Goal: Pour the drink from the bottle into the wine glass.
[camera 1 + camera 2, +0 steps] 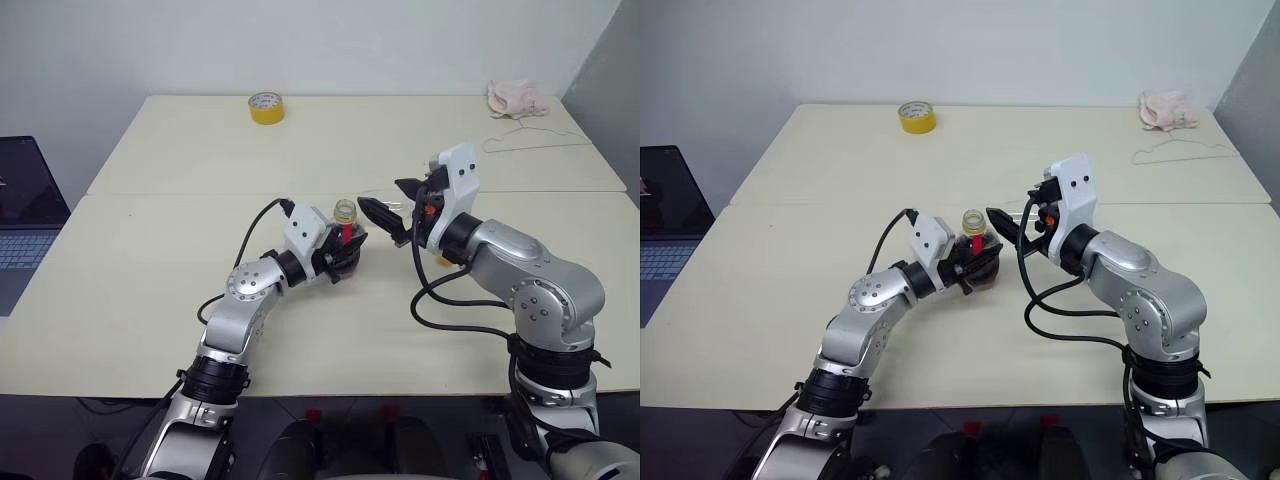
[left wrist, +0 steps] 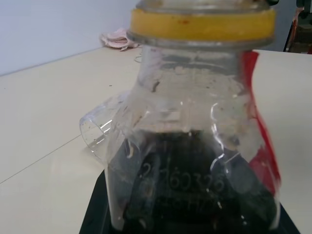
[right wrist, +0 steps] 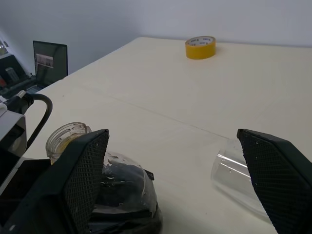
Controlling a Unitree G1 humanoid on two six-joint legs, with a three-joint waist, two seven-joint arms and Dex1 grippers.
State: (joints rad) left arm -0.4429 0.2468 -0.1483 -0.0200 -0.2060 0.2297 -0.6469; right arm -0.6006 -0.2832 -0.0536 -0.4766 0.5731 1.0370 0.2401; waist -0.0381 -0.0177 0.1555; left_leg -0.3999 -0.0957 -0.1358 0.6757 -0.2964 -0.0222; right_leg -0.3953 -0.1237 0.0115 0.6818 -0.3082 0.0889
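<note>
Table (image 1: pixel 180 300): bare around the bottle (image 2: pixel 195 146); a spill would spread freely.
Right gripper (image 1: pixel 390 205): fingers spread wide, just right of the bottle; closing off-centre could send the glass rolling.
Left gripper (image 1: pixel 345 252): pinching the bottle's body; a harder squeeze on the soft plastic may push liquid out.
Wine glass (image 3: pixel 234 175): clear, apparently lying on its side just behind the bottle; pouring now would miss.
Drink (image 2: pixel 195 195): near-black, low in the bottle; mouth looks uncapped, yellow ring at the neck.

Upright bottle (image 1: pixel 345 240), toppled wine glass (image 3: pixel 234 173)
</note>
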